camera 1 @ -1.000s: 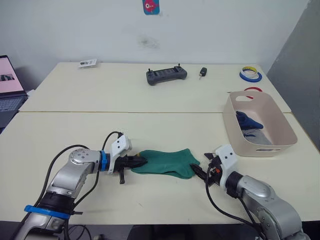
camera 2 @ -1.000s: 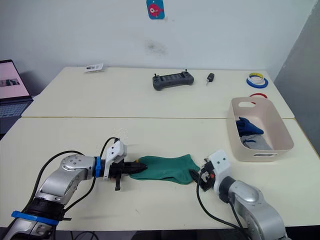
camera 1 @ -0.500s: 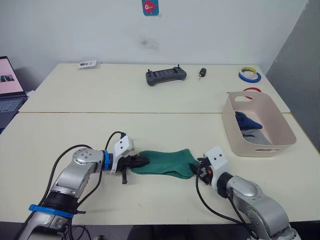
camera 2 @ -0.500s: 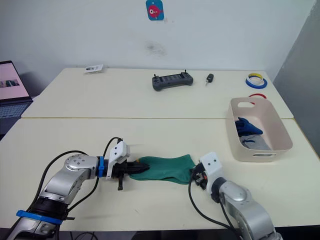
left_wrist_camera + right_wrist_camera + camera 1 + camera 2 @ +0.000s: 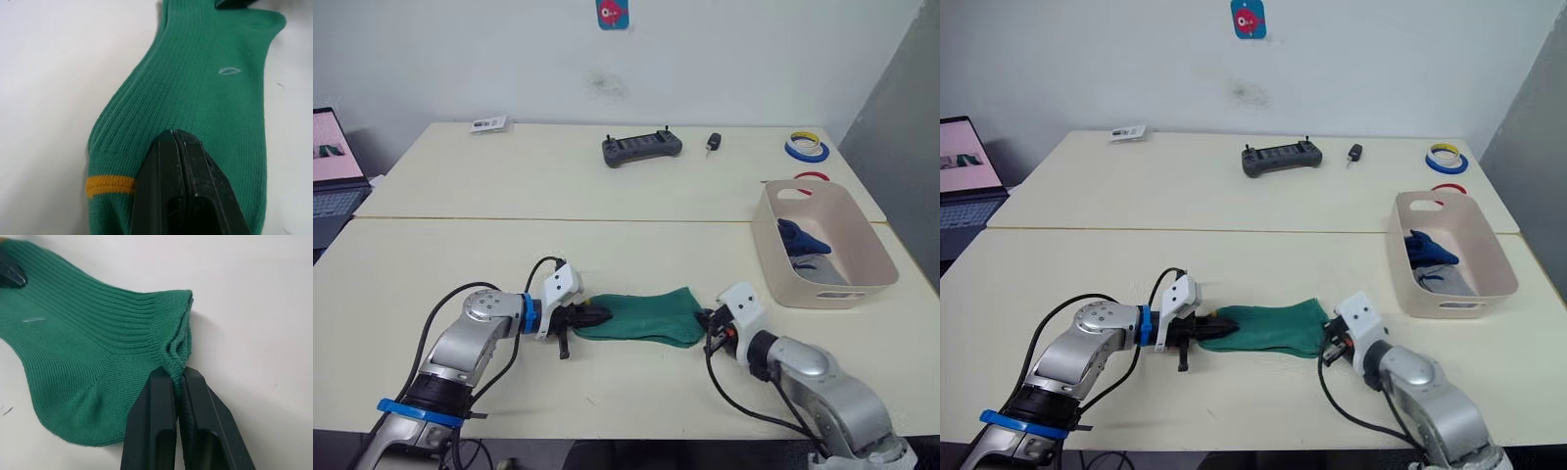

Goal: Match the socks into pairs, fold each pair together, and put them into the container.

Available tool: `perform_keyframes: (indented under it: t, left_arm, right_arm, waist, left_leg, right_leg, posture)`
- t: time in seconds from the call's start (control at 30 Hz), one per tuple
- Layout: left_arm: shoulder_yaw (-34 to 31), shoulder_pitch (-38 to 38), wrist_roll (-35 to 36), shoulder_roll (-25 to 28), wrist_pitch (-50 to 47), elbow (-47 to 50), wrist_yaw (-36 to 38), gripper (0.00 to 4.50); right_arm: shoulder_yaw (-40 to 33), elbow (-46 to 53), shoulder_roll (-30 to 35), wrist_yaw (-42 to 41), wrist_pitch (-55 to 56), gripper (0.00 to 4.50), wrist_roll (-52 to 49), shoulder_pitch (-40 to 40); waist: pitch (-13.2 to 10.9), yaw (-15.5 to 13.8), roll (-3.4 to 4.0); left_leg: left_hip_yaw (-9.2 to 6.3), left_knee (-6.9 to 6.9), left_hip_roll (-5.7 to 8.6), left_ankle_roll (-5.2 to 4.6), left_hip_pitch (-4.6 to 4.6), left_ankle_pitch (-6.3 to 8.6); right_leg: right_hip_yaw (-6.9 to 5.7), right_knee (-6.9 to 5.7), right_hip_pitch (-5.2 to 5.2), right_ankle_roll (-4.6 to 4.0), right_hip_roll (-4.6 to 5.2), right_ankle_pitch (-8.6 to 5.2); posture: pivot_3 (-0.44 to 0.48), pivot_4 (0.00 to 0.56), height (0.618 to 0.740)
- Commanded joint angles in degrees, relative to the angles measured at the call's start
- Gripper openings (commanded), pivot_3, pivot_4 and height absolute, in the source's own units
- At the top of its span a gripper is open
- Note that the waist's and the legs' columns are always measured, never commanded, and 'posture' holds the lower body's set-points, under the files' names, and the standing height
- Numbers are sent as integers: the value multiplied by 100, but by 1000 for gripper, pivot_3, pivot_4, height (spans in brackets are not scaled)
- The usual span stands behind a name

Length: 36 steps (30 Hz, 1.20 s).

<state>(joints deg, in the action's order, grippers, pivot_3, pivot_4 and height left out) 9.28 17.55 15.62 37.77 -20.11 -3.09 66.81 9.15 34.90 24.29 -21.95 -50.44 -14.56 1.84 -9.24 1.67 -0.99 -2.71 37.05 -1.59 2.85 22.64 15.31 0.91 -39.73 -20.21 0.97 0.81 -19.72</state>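
the green socks [image 5: 641, 316] lie flat on the near table, stacked so that they read as one shape, their long axis running across in front of us from left to right. we hold them at both ends. our left gripper [image 5: 592, 316] is closed on the toe end, the one with the yellow stripe, its two fingers pressed together over the fabric as the left wrist view shows. our right gripper [image 5: 709, 321] is closed on the cuff end, and in the right wrist view the ribbed edge bunches up between its fingers. so the socks sit stretched between the two grippers, each gripper touching its own end, neither nearer the middle. the container [image 5: 863, 290] stands well apart to our right, beyond the right gripper, with a blue sock [image 5: 798, 238] and something pale grey already lying inside it. we judge that the pair is matched and that the fold is the step in hand: one end has to travel along the long axis and land on the other. since the container is off to the right, carrying the left end over toward the right one looks the handier way, leaving the folded pair by the arm that is closer to the container. a dark controller [image 5: 641, 148] rests on the far table, out of the way.
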Motion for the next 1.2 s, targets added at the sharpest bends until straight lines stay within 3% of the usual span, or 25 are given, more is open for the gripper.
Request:
perform_keyframes:
  t: [0.03,0.33,0.83,1.2]
  left_arm:
    - [106,54,-53,-64,-73,239,-71,0]
    - [-183,212,143,-9,-479,618,-281,0]
    - [228,17,-378,-145,-74,-56,-449,0]
    - [94,5,-291,-8,-130,27,-419,0]
  right_arm:
    - [-312,192,227,-206,54,41,-123,166]
    - [-308,331,455,-415,-34,41,-335,355]
    - [196,441,532,-882,-358,41,-676,1069]
    - [426,-101,-535,-684,-1556,41,-1427,2193]
  waist:
    - [-1,-1,1]
    - [-3,4,0]
    - [-3,2,1]
    - [-2,7,1]
  left_leg:
    - [0,0,0,0,2,0]
    - [-2,0,-2,0,5,0]
    - [-1,0,-1,0,-2,0]
    - [-3,0,-4,0,-5,0]
  right_leg:
    - [0,2,0,0,0,0]
    - [0,2,-3,0,0,0]
    - [2,1,1,0,0,0]
    - [2,-3,0,-1,4,0]
  posture:
    - [0,150,740]
    - [0,150,740]
    - [0,150,740]
    - [0,150,740]
